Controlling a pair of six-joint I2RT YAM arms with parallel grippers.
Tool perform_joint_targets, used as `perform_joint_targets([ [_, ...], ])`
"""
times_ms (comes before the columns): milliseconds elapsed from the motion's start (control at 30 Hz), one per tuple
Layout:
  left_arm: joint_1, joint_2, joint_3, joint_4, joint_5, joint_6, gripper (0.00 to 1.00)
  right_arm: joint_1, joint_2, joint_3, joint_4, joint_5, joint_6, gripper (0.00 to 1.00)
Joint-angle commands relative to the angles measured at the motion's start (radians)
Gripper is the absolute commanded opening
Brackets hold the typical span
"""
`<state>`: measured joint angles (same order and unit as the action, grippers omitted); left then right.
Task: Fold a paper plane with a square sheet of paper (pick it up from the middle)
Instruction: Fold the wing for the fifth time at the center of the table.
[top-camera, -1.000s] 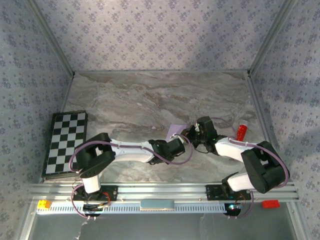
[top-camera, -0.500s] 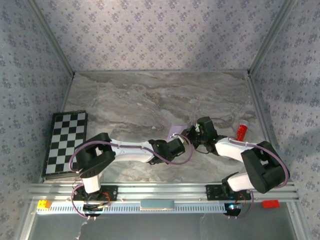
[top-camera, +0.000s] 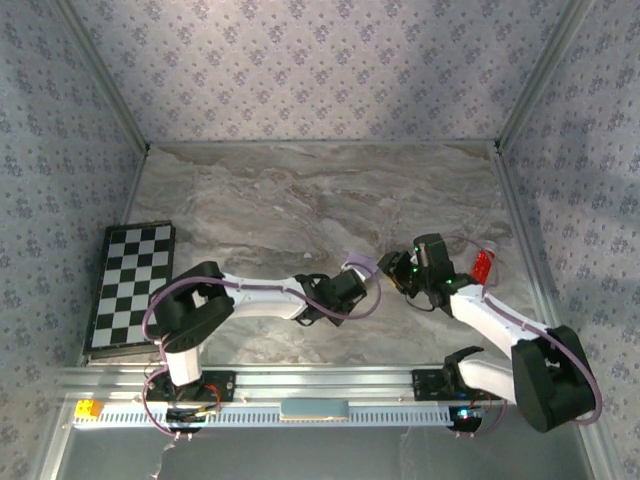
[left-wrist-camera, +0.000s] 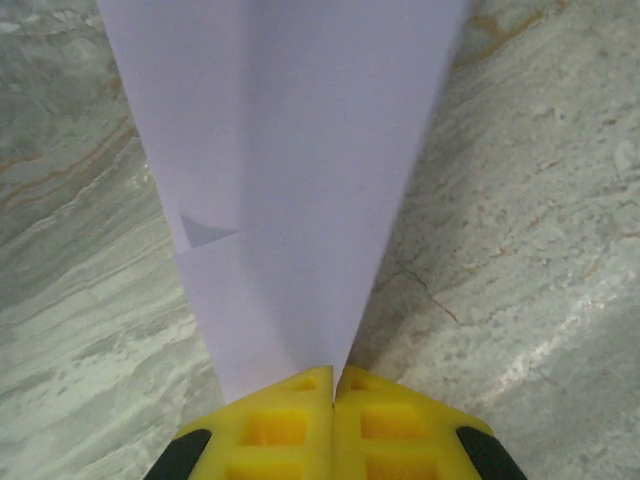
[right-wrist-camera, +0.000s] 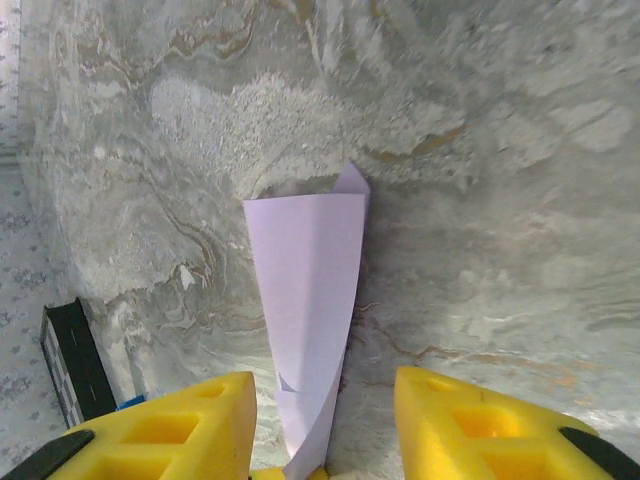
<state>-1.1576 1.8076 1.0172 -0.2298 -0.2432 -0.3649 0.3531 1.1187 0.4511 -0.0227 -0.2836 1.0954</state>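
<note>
A grey marbled tabletop (top-camera: 300, 190) spread under two arms that reached toward each other near its middle. A black-and-white chequered board (top-camera: 130, 285) lay flat, well apart from the left gripper (left-wrist-camera: 333, 385), out beyond that arm's left side. A folded sheet of paper (left-wrist-camera: 290, 180), pale lilac and tapering to a narrow end, ran forward from the left gripper, widening as it went. That gripper's yellow fingers (left-wrist-camera: 275, 425) were pressed together with the paper's narrow end clamped between them. The right gripper (right-wrist-camera: 322, 390) faced the same paper, its yellow fingers (right-wrist-camera: 200, 420) standing apart, one on each side of the narrow end and not touching it. A small red object (top-camera: 484, 262) stood near the right gripper, on its right.
</note>
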Motion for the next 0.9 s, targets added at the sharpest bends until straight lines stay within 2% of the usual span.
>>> perform_joint_targets([
  [0,0.039,-0.01,-0.028,0.055,0.153,-0.034,0.0,-0.014,-0.042,-0.019,-0.094,0.011,-0.056,0.42],
  [533,0.24,0.026,-0.057,0.208,0.669,-0.109,0.0,0.031,-0.089,-0.054,-0.028,0.023,-0.237,0.35],
  [867,0.318,0.088,-0.094,0.404,0.89,-0.241,0.0,0.051,0.024,-0.034,0.071,-0.166,-0.31,0.32],
])
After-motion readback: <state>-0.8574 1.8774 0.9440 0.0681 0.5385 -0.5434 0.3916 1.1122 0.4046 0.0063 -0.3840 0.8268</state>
